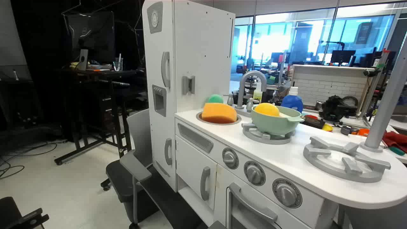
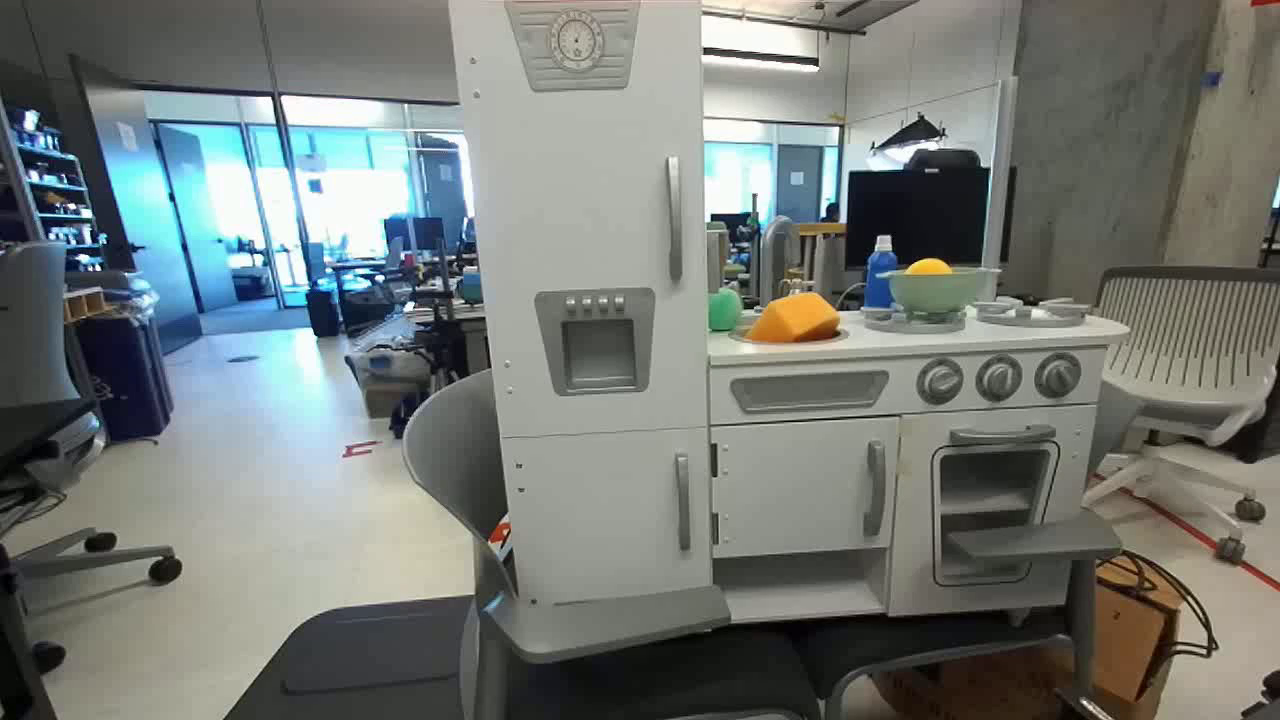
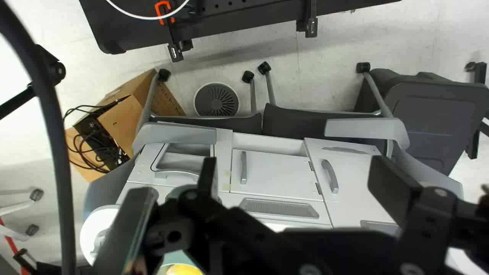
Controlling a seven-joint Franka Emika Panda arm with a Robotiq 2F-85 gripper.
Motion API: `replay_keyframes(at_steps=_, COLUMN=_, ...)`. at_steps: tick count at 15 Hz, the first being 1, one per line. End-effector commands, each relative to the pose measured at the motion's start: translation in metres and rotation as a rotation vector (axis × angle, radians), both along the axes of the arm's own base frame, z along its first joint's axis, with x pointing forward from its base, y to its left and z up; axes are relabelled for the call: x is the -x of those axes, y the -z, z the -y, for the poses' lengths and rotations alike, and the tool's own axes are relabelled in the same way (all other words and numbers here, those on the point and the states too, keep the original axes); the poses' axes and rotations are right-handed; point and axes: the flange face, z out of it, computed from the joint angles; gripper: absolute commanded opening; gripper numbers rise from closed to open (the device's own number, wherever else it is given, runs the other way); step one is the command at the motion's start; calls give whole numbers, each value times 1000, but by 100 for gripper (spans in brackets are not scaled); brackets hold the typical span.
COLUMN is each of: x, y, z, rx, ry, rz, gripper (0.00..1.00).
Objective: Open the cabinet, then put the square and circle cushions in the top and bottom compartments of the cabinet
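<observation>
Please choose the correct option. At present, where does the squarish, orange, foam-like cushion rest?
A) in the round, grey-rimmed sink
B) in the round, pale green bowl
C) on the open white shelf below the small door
A: both exterior views show the squarish, orange, foam-like cushion in the round, grey-rimmed sink, beside the tall, white cabinet.

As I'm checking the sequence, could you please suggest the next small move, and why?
I'd probably bring the open, empty end effector toward the upper handle of the cabinet: it looks shut, and the orange cushion in the sink and yellow cushion in the green bowl can only go in once it opens.
</observation>
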Motion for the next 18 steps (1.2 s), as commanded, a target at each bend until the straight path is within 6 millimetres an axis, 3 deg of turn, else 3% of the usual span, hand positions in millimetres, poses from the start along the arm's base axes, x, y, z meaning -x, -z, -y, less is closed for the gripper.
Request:
replay_keyframes(at_steps=1, x=0, y=-2, z=0, rx=0, ry=0, rz=3, gripper=100)
replay_keyframes(at_steps=5, x=0, y=-3, z=0, rx=0, ry=-1, rz=6, gripper=100)
replay_keyframes(at_steps=7, x=-21, y=2, z=-7, rx=-3, ry=-34, rz=-7, gripper=100)
replay_keyframes(at_steps=9, x=-50, y=15, z=-10, rx=-10, ry=-62, rz=-2, gripper=100)
replay_keyframes(at_steps=14, x=-143, y=43, z=-23, rx=-24, ry=-129, rz=86, gripper=100)
replay_keyframes(at_steps=18, x=-221, y=67, z=-46, rx=-57, ry=-197, rz=96, gripper=100)
